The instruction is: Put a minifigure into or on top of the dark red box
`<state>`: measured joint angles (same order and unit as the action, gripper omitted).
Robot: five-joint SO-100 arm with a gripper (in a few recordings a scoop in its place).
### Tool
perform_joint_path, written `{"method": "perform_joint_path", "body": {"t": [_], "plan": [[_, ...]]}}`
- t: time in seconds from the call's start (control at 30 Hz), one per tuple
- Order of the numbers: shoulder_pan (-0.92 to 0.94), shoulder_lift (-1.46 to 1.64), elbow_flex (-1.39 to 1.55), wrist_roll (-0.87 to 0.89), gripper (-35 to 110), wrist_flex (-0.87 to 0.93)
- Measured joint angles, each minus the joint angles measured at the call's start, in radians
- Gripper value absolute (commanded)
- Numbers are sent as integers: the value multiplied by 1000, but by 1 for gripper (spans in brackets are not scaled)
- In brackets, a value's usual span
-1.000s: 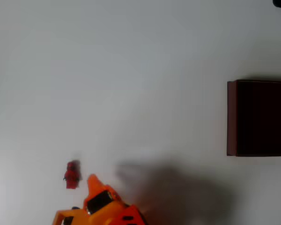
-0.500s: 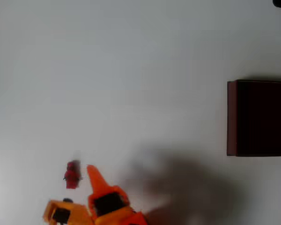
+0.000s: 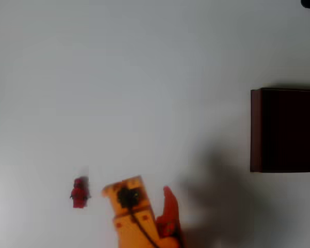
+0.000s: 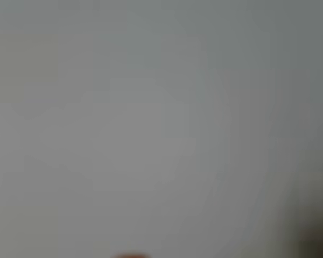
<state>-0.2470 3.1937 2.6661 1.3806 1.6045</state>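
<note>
Pincer (image 3: 147, 194) part open over the bench (image 3: 144, 77) at the lower edge of the overhead view, holding nothing: blocky orange finger with a dark patch nearer the minifigure (image 3: 79, 192), pointed reddish finger further right. Sits just right of the figure, not around it, so neither finger brackets the toy. Minifigure lying on the bench at lower left, well apart from the dark red box (image 3: 256, 129) at the right edge, box open with a near-black inside.

Risks, as judged from here: closing now would catch only air; sweeping left while low would likely let the blocky finger knock the figure and slide or spin it out of line (small, light, probably easy to flick). Coming down off-centre could pinch a limb and drop it on the way to the box.

Arm entering from the bottom edge, fingers pointing up the picture. Wrist view blurred to plain grey, no help on height above the bench.
</note>
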Motion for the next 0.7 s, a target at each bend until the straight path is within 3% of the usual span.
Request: {"method": "perform_joint_path", "body": {"t": [0.2, 0.47, 0.7], "plan": [[-94, -321, -192, 391, 24, 100], [-443, -293, -184, 1069, 24, 120], [-551, -351, -181, 1315, 24, 61]]}}
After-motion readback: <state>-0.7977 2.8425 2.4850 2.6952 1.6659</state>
